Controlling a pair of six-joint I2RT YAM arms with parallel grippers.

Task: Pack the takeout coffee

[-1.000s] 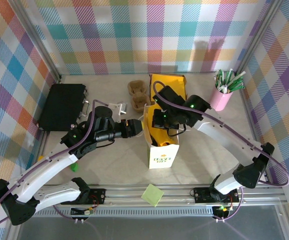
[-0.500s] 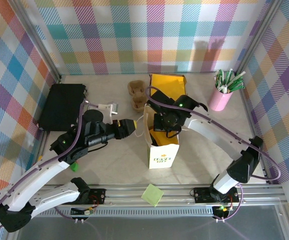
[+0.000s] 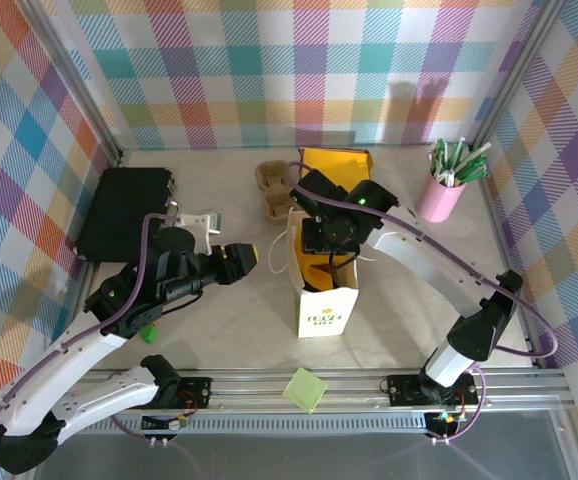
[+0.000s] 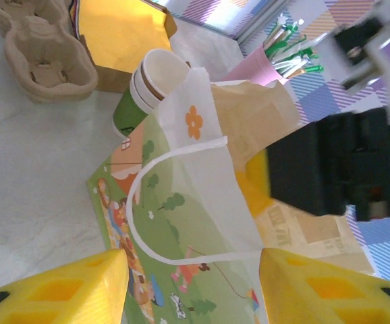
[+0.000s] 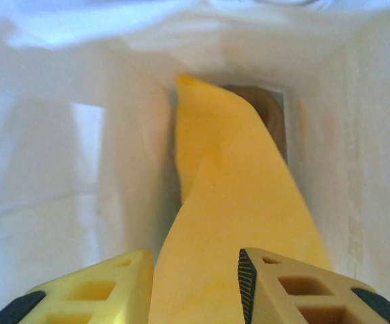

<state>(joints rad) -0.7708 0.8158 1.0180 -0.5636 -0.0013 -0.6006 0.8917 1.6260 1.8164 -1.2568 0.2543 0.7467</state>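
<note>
Packing step under way: right tool [image 5: 193, 263] inside paper bag [image 3: 326, 305] at mid-worktop, jaws parted above yellow sheet [image 5: 235, 175]. Left tool [image 4: 191, 260] released, empty, beside bag. Coffee cup hidden, whereabouts unclear, probably in bag. Next: lifting right tool clear without snagging.

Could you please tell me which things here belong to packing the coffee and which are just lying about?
Part of the job:
paper bag, standing open
right gripper, open inside it
left gripper, open, facing it

Lying about:
stack of cups
cardboard cup carriers
pink cup of sticks
black case
sticky note
</note>
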